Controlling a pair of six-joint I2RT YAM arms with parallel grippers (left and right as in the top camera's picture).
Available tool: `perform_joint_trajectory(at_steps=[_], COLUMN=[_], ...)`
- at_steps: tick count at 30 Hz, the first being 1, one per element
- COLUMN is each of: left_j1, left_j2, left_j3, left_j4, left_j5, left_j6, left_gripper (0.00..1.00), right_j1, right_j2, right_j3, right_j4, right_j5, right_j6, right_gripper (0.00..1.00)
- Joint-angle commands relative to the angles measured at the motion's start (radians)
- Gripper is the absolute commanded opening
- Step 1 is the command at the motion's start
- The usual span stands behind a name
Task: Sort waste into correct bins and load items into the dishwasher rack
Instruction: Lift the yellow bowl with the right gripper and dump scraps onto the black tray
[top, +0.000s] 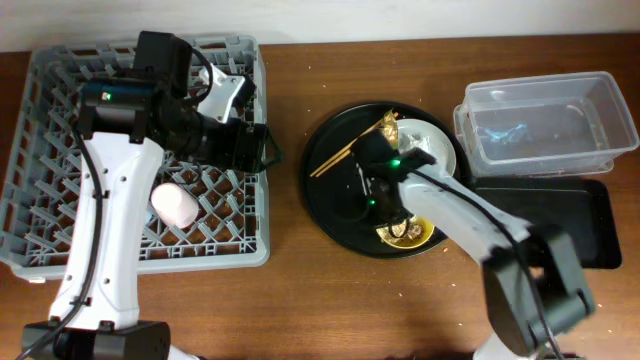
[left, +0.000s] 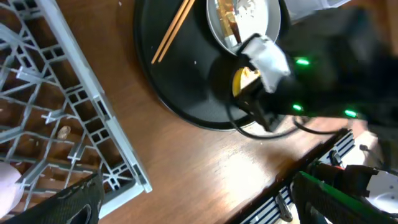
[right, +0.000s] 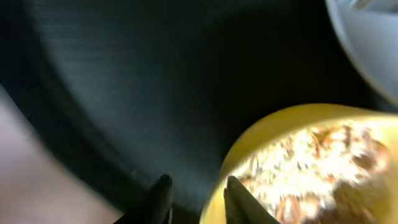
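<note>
Two dark fingertips (right: 160, 194) of the right gripper (right: 199, 200) fill the bottom of the right wrist view, parted by a narrow gap. One sits outside the rim of the yellow bowl (right: 280, 121) and the other at or just over it, so the jaws look open astride the edge and not yet pinched. The bowl is smooth, glossy and round, and holds beige crumbly scraps (right: 314, 163). It lies just ahead and to the right of the fingers, on the matte round black tray (right: 155, 74). A pale plate (right: 373, 43) sits just beyond.

Seen from above, the thin wooden chopsticks (top: 348, 150) lie diagonally across that tray. The right arm is far nearer to the bowl. The left gripper (left: 202, 196) hangs wide open and empty at the edge of the grey lattice rack (top: 40, 150), which holds a pink cup (top: 172, 203). The scraps probably need tipping out first, and the clear tub (top: 540, 90) and shallow black tray (top: 570, 215) lie to the right.
</note>
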Motion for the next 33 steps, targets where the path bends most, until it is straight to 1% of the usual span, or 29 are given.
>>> perform_joint_trajectory(at_steps=[1, 2, 3, 6, 8, 9, 11, 12, 13, 15, 16, 17, 19, 20, 21, 22, 24, 25, 26, 27, 30, 33], left_j1=[0.002, 0.002, 0.002, 0.002, 0.002, 0.002, 0.002, 0.002, 0.002, 0.002, 0.002, 0.002, 0.002, 0.002, 0.002, 0.002, 0.002, 0.002, 0.002, 0.002, 0.002, 0.002], left_j2=[-0.018, -0.018, -0.018, -0.018, -0.018, -0.018, -0.018, -0.017, -0.018, -0.018, -0.018, -0.018, -0.018, -0.018, -0.017, -0.017, -0.018, -0.017, -0.017, -0.018, -0.018, -0.017], left_j3=[0.018, 0.018, 0.018, 0.018, 0.018, 0.018, 0.018, 0.018, 0.018, 0.018, 0.018, 0.018, 0.018, 0.018, 0.018, 0.018, 0.018, 0.018, 0.018, 0.018, 0.018, 0.018], left_j4=[0.001, 0.001, 0.001, 0.001, 0.01, 0.02, 0.028, 0.027, 0.027, 0.027, 0.026, 0.027, 0.027, 0.027, 0.027, 0.026, 0.026, 0.026, 0.026, 0.022, -0.005, -0.009], left_j5=[-0.015, -0.015, -0.014, -0.015, -0.015, -0.015, -0.015, -0.015, -0.015, -0.015, -0.015, -0.015, -0.014, -0.014, -0.014, -0.014, -0.014, -0.014, -0.014, -0.014, -0.015, -0.015], left_j6=[0.02, 0.02, 0.02, 0.02, 0.02, 0.02, 0.02, 0.02, 0.02, 0.02, 0.02, 0.02, 0.02, 0.02, 0.02, 0.02, 0.02, 0.02, 0.02, 0.02, 0.02, 0.02], left_gripper=[0.97, 0.97, 0.97, 0.96, 0.98, 0.99, 0.99, 0.99, 0.99, 0.99, 0.99, 0.99, 0.99, 0.99, 0.99, 0.99, 0.99, 0.99, 0.99, 0.99, 0.99, 0.99], right_j1=[0.005, 0.005, 0.004, -0.01, -0.063, -0.141, -0.275, -0.352, -0.455, -0.649, -0.721, -0.848, -0.995, -1.045, -1.118, -1.163, -1.185, -1.189, -1.189, -1.189, -1.189, -1.241], right_j2=[0.057, 0.057, 0.057, 0.009, -0.116, -0.22, -0.334, -0.367, -0.375, -0.372, -0.372, -0.371, -0.367, -0.362, -0.358, -0.358, -0.358, -0.357, -0.357, -0.357, -0.357, -0.357], right_j3=[-0.008, -0.008, -0.008, -0.006, -0.006, -0.006, -0.006, -0.006, -0.007, -0.058, -0.09, -0.165, -0.277, -0.325, -0.415, -0.477, -0.514, -0.526, -0.528, -0.528, -0.528, -0.527], right_j4=[0.016, 0.02, 0.016, -0.018, -0.018, -0.017, -0.027, -0.047, -0.082, -0.074, -0.058, -0.002, 0.155, 0.235, 0.386, 0.497, 0.556, 0.566, 0.568, 0.575, 0.57, 0.57], right_j5=[0.031, 0.032, 0.04, 0.039, -0.11, -0.247, -0.403, -0.451, -0.496, -0.606, -0.656, -0.75, -0.916, -0.993, -1.132, -1.224, -1.277, -1.305, -1.381, -1.403, -1.413, -1.399], right_j6=[0.024, 0.024, 0.024, 0.062, 0.059, 0.036, 0.006, -0.027, -0.084, -0.158, -0.19, -0.219, -0.218, -0.218, -0.22, -0.241, -0.245, -0.263, -0.302, -0.304, -0.302, -0.234], right_gripper=[0.17, 0.14, 0.04, 0.04, 0.04, 0.04, 0.04, 0.04, 0.04, 0.04, 0.04, 0.04, 0.04, 0.04, 0.04, 0.04, 0.04, 0.04, 0.04, 0.04, 0.04, 0.04])
